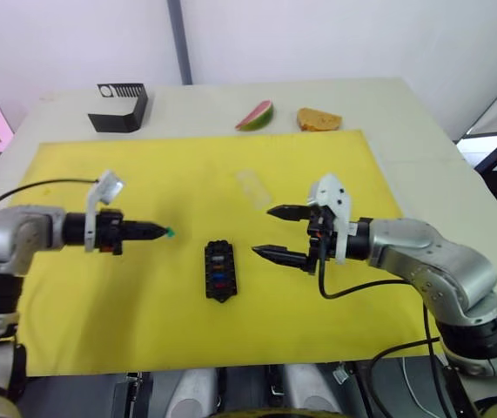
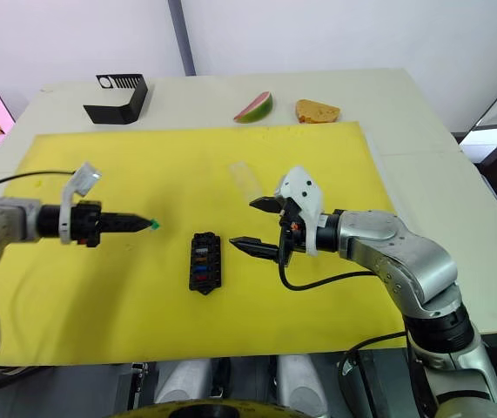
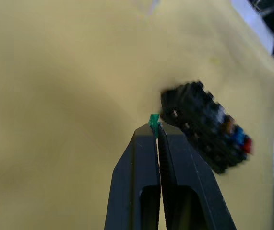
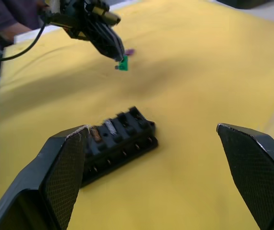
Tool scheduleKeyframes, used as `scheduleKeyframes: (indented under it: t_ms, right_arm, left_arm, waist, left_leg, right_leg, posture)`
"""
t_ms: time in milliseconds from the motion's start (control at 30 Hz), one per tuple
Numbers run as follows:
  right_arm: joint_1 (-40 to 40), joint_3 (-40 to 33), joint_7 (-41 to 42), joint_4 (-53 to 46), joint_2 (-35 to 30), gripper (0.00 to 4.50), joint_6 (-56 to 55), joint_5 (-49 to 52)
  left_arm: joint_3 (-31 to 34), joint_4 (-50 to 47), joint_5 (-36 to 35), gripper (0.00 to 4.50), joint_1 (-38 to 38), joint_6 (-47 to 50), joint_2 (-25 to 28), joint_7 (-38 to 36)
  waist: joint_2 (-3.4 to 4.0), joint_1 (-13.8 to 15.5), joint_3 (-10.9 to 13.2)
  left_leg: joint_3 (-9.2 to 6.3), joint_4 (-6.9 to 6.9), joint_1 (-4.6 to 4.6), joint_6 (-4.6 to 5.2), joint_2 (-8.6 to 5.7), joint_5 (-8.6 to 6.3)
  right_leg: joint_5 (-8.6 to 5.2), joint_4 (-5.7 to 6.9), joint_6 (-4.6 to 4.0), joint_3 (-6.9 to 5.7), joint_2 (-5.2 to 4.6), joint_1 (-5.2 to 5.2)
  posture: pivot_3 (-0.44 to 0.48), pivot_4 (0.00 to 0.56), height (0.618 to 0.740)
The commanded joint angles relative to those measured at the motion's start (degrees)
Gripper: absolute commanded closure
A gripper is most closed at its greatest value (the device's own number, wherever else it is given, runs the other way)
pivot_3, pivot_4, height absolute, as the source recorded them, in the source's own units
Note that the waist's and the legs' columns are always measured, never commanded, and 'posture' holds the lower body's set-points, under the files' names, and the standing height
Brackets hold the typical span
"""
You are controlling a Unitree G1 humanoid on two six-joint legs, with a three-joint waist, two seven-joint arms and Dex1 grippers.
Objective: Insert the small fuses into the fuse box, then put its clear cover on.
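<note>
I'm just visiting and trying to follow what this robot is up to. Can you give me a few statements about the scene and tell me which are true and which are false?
1. The left gripper pinches a green fuse at its fingertips. True.
2. The right gripper is clamped on the fuse box. False: its fingers are spread wide and hold nothing, beside the box.
3. The fuse box already has some coloured fuses in its slots. True.
4. The clear cover sits on top of the fuse box. False: it lies on the yellow mat, beyond the box.
5. A purple fuse lies on the mat. True.
</note>
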Motion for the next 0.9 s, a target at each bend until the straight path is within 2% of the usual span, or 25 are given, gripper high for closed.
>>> scheduleKeyframes:
  t_ms: [33, 133, 267, 567, 667, 767, 900]
  right_arm:
    - [-3.24, 3.23, 8.89, 0.01, -1.99, 0.0, -2.24, 1.53]
    - [-5.51, 6.16, 13.52, 1.38, -2.78, 0.0, -4.65, -0.19]
    - [-8.51, 7.96, 14.85, 4.5, -1.42, 0.0, -5.76, -1.55]
    - [-10.01, 9.26, 16.97, 5.97, -1.46, 0.0, -7.12, -4.14]
    - [-10.04, 8.09, 16.04, 6.06, -0.75, 0.0, -6.14, -3.55]
    - [-9.84, 7.57, 15.91, 5.68, -0.54, 0.0, -5.5, -2.99]
    - [-9.78, 7.64, 16.54, 5.69, -0.43, 0.0, -5.72, -2.86]
  left_arm:
    - [10.7, -4.59, -9.25, 4.47, 5.65, 15.32, 1.75, 1.56]
    - [18.34, -7.31, -12.16, 4.47, 14.01, 20.94, 0.43, 4.6]
    - [23.47, -7.54, -12.46, 4.47, 21.57, 20.74, -1.43, 8.69]
    - [23.23, -1.99, -9.52, 4.47, 23.63, 16.33, -3.89, 16.86]
    - [24.31, -2.97, -9.03, 3.61, 25.62, 15.16, -5.18, 19.64]
    - [27.82, -3.75, -9.75, 2.18, 27.06, 15.25, -5.57, 21.27]
    - [36.75, -7.86, -13.76, 0.38, 31.58, 18.66, -5.38, 20.94]
  waist:
    - [0.0, -0.07, 0.0]
    - [-0.01, 0.0, 0.01]
    - [-0.01, 0.09, 0.0]
    - [-0.03, 0.75, -0.01]
    - [-0.01, 0.24, -0.02]
    - [0.04, 0.14, -0.05]
    - [0.07, -0.43, -0.06]
  left_leg:
    - [0.0, 0.0, -0.01, 0.0, 0.0, 0.0]
    - [-0.02, -0.01, 0.0, 0.0, 0.0, 0.0]
    - [-0.01, -0.01, 0.03, -0.01, 0.0, 0.0]
    - [0.0, -0.05, 0.02, -0.02, -0.02, -0.01]
    - [0.0, -0.08, 0.03, -0.03, -0.02, 0.0]
    - [0.0, -0.16, 0.08, -0.06, -0.02, 0.02]
    - [0.0, -0.22, 0.13, -0.1, 0.01, 0.04]
  right_leg:
    - [0.0, 0.0, 0.0, 0.0, 0.0, -0.01]
    - [0.0, -0.02, 0.0, 0.0, -0.04, 0.0]
    - [0.0, -0.02, -0.01, 0.0, -0.07, 0.0]
    - [0.0, -0.07, -0.02, 0.0, -0.14, -0.02]
    - [0.0, -0.06, -0.03, 0.0, -0.16, -0.02]
    - [0.0, -0.05, -0.04, 0.01, -0.17, -0.02]
    - [-0.01, 0.01, -0.07, 0.01, -0.14, -0.03]
  posture:
    - [0.0, 0.15, 0.74]
    - [0.0, 0.15, 0.74]
    - [0.0, 0.15, 0.74]
    - [0.0, 0.15, 0.74]
    - [0.0, 0.15, 0.74]
    - [0.0, 0.15, 0.74]
    - [0.0, 0.15, 0.74]
